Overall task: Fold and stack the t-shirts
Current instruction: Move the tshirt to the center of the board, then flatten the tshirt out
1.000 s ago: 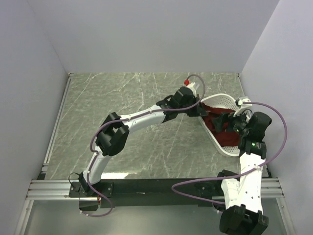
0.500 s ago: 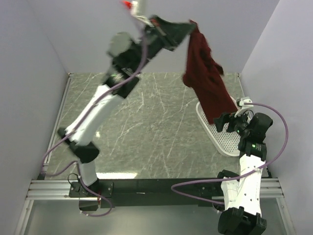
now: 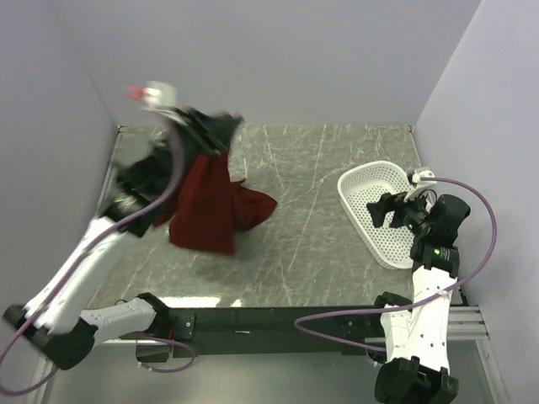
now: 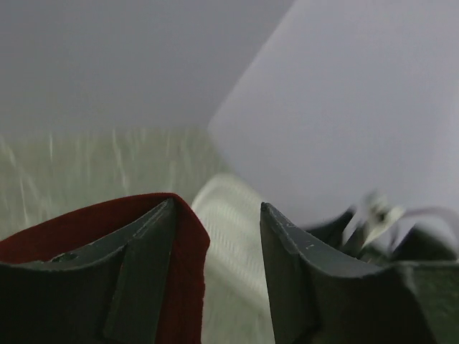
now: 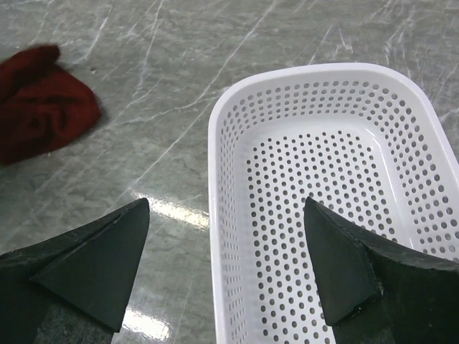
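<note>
Top external view: the maroon t-shirt (image 3: 206, 210) hangs bunched in the left half of the frame. Its upper end is up at the left pincer (image 3: 217, 128) and its lower hem is down over the table (image 3: 312, 252). A rounded fold bulges out to the right, toward the middle. Whether the hem touches the surface I cannot tell from this view. In the right wrist view a crumpled part of the cloth shows at the upper left, low against the marbled surface.

The left arm (image 3: 101, 244) is smeared by blur and rises along the left wall (image 3: 42, 126). The shirt is close to the left table edge and a little forward of the back wall (image 3: 278, 59).

In the left wrist view the left pincer's fingers stand partly spread, with an open gap between them. Red cloth lies over the inner edge of the finger (image 4: 136, 272) at the left of the frame only; the other finger is apart from it.

A broad stretch of marbled table separates the shirt from the white mesh basket (image 3: 362, 227). The basket stands slanted at the right of the frame, just beside the right wall (image 3: 488, 101), its near end close to the table's front edge. The right pincer (image 5: 226, 208) hovers over the basket's near-left rim with its fingers spread wide; rim and table show through the gap.
</note>
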Motion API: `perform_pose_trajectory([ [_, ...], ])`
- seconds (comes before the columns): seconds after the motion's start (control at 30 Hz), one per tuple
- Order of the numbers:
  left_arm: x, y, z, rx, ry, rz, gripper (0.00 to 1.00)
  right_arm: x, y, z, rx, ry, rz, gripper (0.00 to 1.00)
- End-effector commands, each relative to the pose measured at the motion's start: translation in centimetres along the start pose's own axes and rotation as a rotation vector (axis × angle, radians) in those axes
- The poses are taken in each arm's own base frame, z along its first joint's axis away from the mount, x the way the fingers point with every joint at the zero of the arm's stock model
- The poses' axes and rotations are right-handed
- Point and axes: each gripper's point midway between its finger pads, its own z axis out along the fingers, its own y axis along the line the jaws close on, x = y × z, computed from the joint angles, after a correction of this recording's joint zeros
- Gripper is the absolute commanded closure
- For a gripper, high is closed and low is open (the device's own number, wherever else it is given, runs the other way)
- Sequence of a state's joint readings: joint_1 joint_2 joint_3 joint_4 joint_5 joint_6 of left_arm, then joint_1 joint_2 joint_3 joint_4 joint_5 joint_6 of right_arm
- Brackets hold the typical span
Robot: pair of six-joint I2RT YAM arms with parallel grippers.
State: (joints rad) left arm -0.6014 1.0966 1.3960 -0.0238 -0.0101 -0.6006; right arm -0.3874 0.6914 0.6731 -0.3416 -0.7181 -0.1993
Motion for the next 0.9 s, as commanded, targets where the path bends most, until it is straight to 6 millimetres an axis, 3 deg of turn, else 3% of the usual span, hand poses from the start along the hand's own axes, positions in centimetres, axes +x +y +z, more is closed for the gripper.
perform_pose_trajectory([
  [0.0,21.3,7.5,-1.1,-0.015,0.644,-0.173,0.43,-1.5,0.1,-0.2,-0.007,-0.03,-0.02,0.06],
  [0.07,27.8,9.7,-2.5,-0.028,0.845,-0.231,0.38,-1.4,-0.1,-0.2,-0.006,-0.028,-0.021,0.06],
  [0.13,29.4,9.6,-2.5,-0.024,0.882,-0.194,0.36,-1.0,-0.3,-0.1,-0.001,-0.014,-0.017,0.06],
  [0.17,29.0,9.4,-2.4,-0.038,0.867,-0.157,0.33,-0.9,-0.3,0.0,0.0,-0.009,-0.015,0.06],
  [0.23,27.0,9.6,-1.3,-0.086,0.786,-0.042,0.3,-0.8,-0.4,0.0,0.003,-0.007,-0.013,0.06],
  [0.27,25.6,9.8,-1.7,-0.113,0.766,0.018,0.25,-0.7,-0.4,0.0,0.002,-0.004,-0.012,0.06],
  [0.33,22.4,12.2,-1.4,-0.27,0.655,0.149,0.21,-0.7,-0.4,0.0,-0.002,-0.001,-0.012,0.06],
  [0.37,20.9,13.0,-2.3,-0.318,0.634,0.22,0.17,-0.6,-0.5,0.1,-0.004,0.004,-0.008,0.06],
  [0.4,19.4,15.4,-3.0,-0.451,0.577,0.291,0.14,-0.5,-0.5,0.1,-0.005,0.007,-0.007,0.06],
  [0.47,16.8,16.5,-4.7,-0.535,0.512,0.369,0.08,-0.3,-0.4,0.2,-0.015,0.014,-0.007,0.06],
  [0.5,16.4,18.2,-6.1,-0.611,0.49,0.407,0.07,0.0,-0.4,0.3,-0.022,0.024,-0.009,0.06],
  [0.57,14.5,18.3,-8.0,-0.627,0.425,0.437,0.03,0.5,0.0,0.5,-0.054,0.046,-0.002,0.06],
  [0.6,15.4,19.2,-9.1,-0.638,0.428,0.451,0.03,0.7,0.0,0.5,-0.061,0.059,-0.005,0.07],
  [0.67,13.8,19.4,-11.2,-0.66,0.354,0.457,0.02,1.4,0.0,0.8,-0.076,0.085,0.006,0.07],
  [0.7,14.8,20.4,-12.5,-0.68,0.362,0.468,0.01,1.7,0.0,0.8,-0.084,0.099,0.001,0.07],
  [0.73,14.6,20.8,-13.4,-0.703,0.343,0.474,0.01,2.2,0.1,1.0,-0.096,0.117,0.006,0.08],
  [0.77,13.7,20.6,-14.3,-0.705,0.296,0.455,0.0,2.5,0.1,1.0,-0.105,0.131,0.005,0.08],
  [0.8,14.6,21.3,-15.4,-0.72,0.308,0.455,0.01,2.9,0.3,1.1,-0.12,0.153,-0.012,0.09],
  [0.87,14.1,21.0,-16.5,-0.71,0.27,0.431,0.0,3.9,0.2,1.6,-0.123,0.199,-0.016,0.11],
])
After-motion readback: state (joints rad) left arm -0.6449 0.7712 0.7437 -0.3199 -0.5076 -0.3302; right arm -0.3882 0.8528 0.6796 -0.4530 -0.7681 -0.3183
